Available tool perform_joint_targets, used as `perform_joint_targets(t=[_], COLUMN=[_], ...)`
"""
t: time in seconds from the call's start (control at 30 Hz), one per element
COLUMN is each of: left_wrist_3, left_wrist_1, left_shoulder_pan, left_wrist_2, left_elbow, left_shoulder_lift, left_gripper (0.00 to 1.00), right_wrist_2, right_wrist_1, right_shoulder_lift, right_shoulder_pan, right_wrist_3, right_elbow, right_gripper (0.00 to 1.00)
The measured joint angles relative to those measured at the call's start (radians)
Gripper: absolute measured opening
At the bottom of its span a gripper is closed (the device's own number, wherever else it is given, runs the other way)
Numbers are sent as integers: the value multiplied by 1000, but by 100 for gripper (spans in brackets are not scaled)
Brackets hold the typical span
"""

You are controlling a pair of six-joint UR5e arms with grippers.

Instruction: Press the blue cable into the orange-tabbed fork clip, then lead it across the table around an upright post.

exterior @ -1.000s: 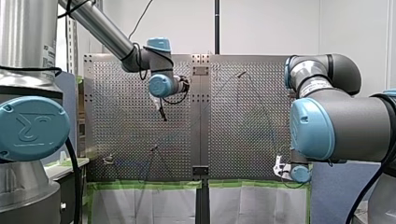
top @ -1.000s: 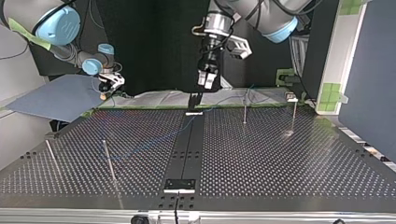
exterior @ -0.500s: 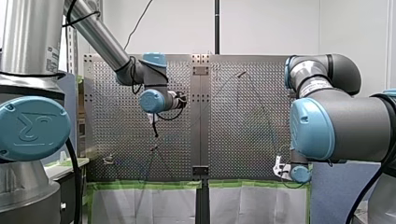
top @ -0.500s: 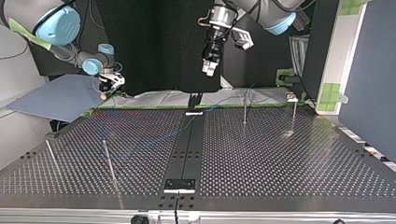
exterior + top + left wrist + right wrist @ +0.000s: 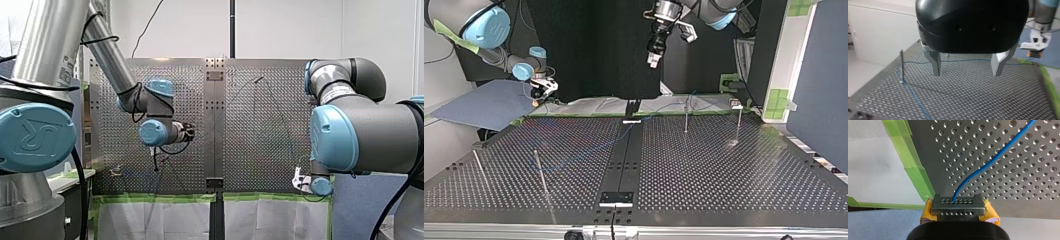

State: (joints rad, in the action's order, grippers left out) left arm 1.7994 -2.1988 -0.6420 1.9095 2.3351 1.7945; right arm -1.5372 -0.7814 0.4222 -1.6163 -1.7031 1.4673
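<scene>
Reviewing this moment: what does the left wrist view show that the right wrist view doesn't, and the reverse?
Only the left wrist view shows my left gripper, jaws open and empty, and an upright post with the blue cable turning at it. Only the right wrist view shows that cable running into my right gripper, whose jaws are shut on it. Both show the blue cable and the perforated table.
</scene>
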Motion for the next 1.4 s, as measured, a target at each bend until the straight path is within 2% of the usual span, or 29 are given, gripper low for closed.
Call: perform_joint_targets(t=[0.3,1.4], left_wrist_3=[-7,-8], left_wrist_1=[25,26], left_shoulder_pan=[3,4], left_wrist_2=[2,3], left_elbow=[57,61], left_shoulder_lift=[10,10], left_gripper=[100,100], right_wrist_2=[0,0], right_wrist_1=[3,3], right_shoulder_lift=[-1,-1], right_shoulder_pan=[-3,-3], right_wrist_3=[0,0], right_elbow=[0,0], right_gripper=[0,0])
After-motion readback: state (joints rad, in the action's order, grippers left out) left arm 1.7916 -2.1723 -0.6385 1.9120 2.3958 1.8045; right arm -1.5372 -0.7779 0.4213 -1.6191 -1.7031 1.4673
